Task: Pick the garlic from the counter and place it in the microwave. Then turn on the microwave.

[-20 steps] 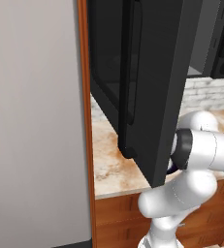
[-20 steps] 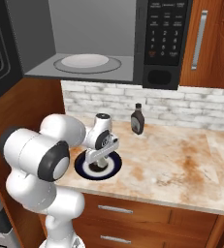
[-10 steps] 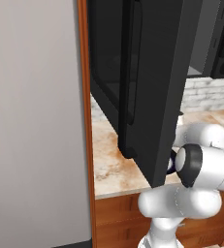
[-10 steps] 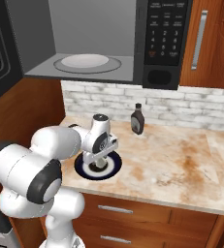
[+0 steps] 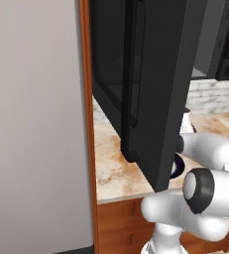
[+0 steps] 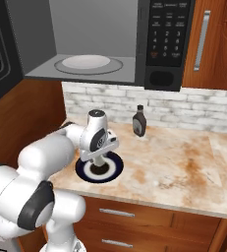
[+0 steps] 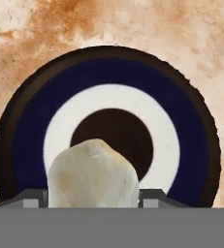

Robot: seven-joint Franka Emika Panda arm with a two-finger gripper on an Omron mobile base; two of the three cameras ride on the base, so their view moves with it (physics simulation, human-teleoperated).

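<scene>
While my two-finger gripper [image 7: 93,202] pinches the lumpy, matte whitish garlic bulb [image 7: 93,175] between its dark tips, it sits over the glossy round plate [image 7: 191,145] ringed navy, white and brown on the veined beige marble counter [image 7: 196,43].

Arm [image 6: 46,162] folds down and forward over the last second: elbow drops lower in the right base view, and in the left base view the dark joint [image 5: 199,186] slides from mid-right to lower right. Gripper [image 6: 100,165] barely shifts, now a touch higher over the plate [image 6: 116,165] on the counter [image 6: 174,167].
</scene>
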